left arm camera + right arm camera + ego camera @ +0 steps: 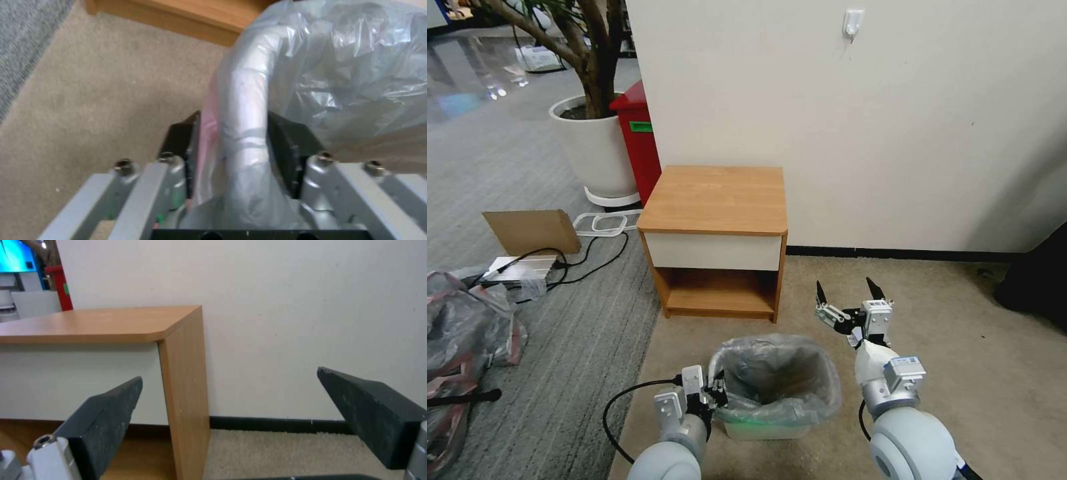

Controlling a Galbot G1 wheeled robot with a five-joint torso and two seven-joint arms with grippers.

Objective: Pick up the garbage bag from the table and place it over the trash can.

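— What sits off to the left of the left pincer [719,392]?
— A heap of bags [464,333].
— And farther ahead on that side?
— Cardboard [532,230], a white plant pot [597,150], a red bin [639,143].

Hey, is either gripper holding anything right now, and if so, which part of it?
The left gripper pinches the garbage bag where it wraps over the trash can rim, on the robot's left side. The right gripper is open, holding nothing.
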